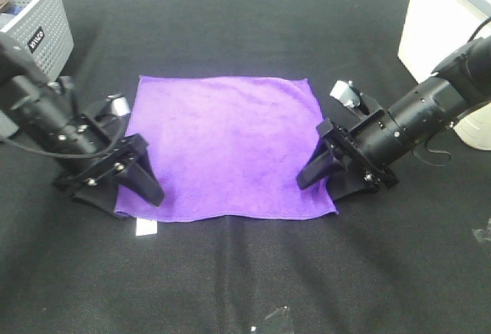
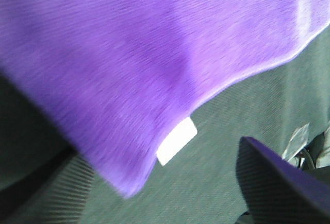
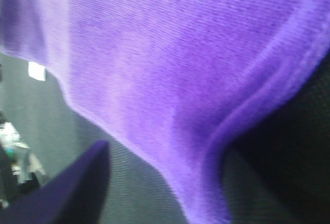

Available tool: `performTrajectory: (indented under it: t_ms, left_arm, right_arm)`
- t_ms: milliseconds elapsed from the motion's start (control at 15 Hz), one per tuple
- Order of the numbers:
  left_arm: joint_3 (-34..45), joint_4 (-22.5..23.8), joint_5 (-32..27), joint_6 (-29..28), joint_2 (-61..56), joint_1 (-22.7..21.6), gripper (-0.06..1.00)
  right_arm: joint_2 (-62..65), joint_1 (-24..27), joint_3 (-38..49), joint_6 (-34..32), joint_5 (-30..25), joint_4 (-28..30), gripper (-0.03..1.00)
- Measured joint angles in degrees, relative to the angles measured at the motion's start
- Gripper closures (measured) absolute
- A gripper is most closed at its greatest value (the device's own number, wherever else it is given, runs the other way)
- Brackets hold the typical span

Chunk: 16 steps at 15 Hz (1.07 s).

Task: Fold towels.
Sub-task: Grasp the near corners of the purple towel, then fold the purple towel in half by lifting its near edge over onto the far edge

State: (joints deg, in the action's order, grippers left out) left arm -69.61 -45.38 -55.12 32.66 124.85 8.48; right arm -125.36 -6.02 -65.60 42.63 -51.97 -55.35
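The purple towel [image 1: 226, 146] lies spread flat and roughly square on the black table. Its white tag [image 1: 146, 228] sticks out at the near left corner and also shows in the left wrist view [image 2: 177, 141]. My left gripper [image 1: 136, 203] is low at that corner, open, with one finger over the cloth and one outside it. The towel's corner [image 2: 129, 105] sits between the fingers. My right gripper [image 1: 321, 190] is open at the near right corner and straddles the hem [image 3: 247, 116] the same way.
A grey perforated basket [image 1: 31, 19] stands at the far left. A white box [image 1: 437, 19] and a white round object [image 1: 479, 130] are at the right edge. Small clear plastic scraps [image 1: 276, 319] lie near the front edge. The table cover is black cloth [image 1: 230, 272].
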Motion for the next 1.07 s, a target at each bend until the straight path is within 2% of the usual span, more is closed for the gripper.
performTrajectory:
  t_ms: [133, 200, 333, 400, 467, 533, 733, 1000, 1067]
  left_arm:
    - [-1.1, 0.0, 0.1, -2.1, 1.1, 1.1, 0.38]
    - [-1.5, 0.1, 0.2, -2.7, 1.5, 1.1, 0.47]
    - [-1.5, 0.1, 1.0, -2.9, 2.0, 1.1, 0.70]
    - [-1.5, 0.1, 1.5, -2.9, 2.3, 1.1, 0.88]
    - [-1.5, 0.1, 1.5, -2.9, 2.4, 1.2, 0.93]
    - [-1.5, 0.2, 1.5, -2.9, 2.4, 1.2, 0.94]
    - [-1.5, 0.3, 1.3, -1.8, 2.4, 1.2, 0.94]
    - [-1.4, 0.6, 1.3, -0.9, 1.7, 1.3, 0.94]
    - [-1.0, 1.9, 1.9, -0.7, 0.8, 1.7, 0.94]
  right_arm:
    - [-0.2, -0.1, 0.0, -1.4, 1.0, 1.1, 0.53]
    - [-0.3, -0.1, 0.0, -1.7, 1.4, 1.6, 0.60]
    - [-0.6, -0.1, 0.0, -1.7, 1.4, 1.9, 0.71]
    - [-0.7, -0.1, 0.0, -1.8, 1.6, 2.1, 0.77]
    - [-1.0, -0.2, 0.0, -1.9, 1.8, 2.7, 0.91]
    - [-1.0, -0.3, 0.0, -1.9, 1.7, 2.7, 0.96]
    - [-1.0, -0.4, 0.0, -2.5, 1.3, 2.7, 0.96]
    - [0.2, -0.6, 0.2, -4.5, 0.2, 5.5, 0.96]
    - [1.1, -0.6, 0.5, -5.1, -0.1, 7.2, 0.96]
